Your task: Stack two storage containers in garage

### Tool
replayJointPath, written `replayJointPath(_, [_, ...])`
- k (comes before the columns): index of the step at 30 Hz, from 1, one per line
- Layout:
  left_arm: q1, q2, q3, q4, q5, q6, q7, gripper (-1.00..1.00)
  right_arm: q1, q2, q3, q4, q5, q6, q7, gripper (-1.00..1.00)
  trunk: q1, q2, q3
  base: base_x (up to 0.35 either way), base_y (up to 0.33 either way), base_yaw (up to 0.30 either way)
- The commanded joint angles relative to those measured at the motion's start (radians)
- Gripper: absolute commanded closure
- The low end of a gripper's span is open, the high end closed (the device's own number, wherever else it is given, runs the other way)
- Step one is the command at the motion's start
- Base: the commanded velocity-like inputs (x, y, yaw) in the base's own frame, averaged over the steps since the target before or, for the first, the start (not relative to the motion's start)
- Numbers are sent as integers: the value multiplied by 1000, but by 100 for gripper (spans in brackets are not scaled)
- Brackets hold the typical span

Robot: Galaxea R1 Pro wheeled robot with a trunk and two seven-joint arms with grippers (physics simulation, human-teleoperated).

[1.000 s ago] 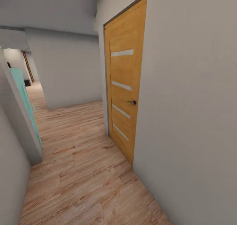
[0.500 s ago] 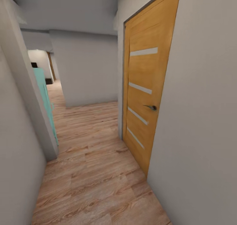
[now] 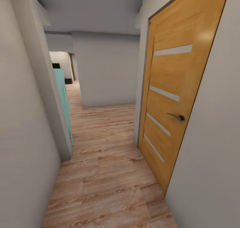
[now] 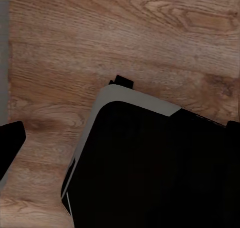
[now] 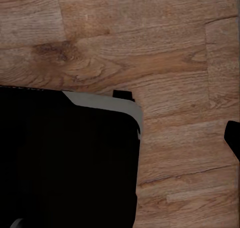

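**Down the hallway, past the wooden door**

Along a narrow corridor the head view looks over a light wood plank floor with strong brown grain, plain pale walls on both sides. Against the picture of a second ago the whole scene has slid: the wooden door now sits larger and further to the view's right, and the left wall takes up more of the frame — a shift of the camera, not of the things. The door is honey-coloured, smooth and slightly glossy, with four slim pale horizontal strips set into it and a dark metal lever handle. Beside the left wall's corner stands a turquoise panel, flat and upright; what it belongs to cannot be told. Beyond it the hall opens toward a brighter room far back.

Both wrist views look down at the same plank floor, each with a large black rounded body edged in light grey — part of the robot itself. Dark tips at the frame edges may be fingers; whether either claw is released or clenched cannot be told.

No writing or labels can be read. No storage container appears in these views.
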Motion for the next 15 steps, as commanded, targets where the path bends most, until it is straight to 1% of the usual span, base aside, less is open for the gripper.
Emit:
replayJointPath(1, [-1, 0, -9, 0, 7, -2, 3, -100, -2, 1, 9, 3, -10, -6, -2, -100, 1, -1, -2, 322, 0, 300])
replayJointPath(15, [-1, 1, -9, 0, 8, 1, 3, -100, -1, -4, 9, 3, -10, -6, -2, -100, 1, -1, -2, 322, 0, 300])
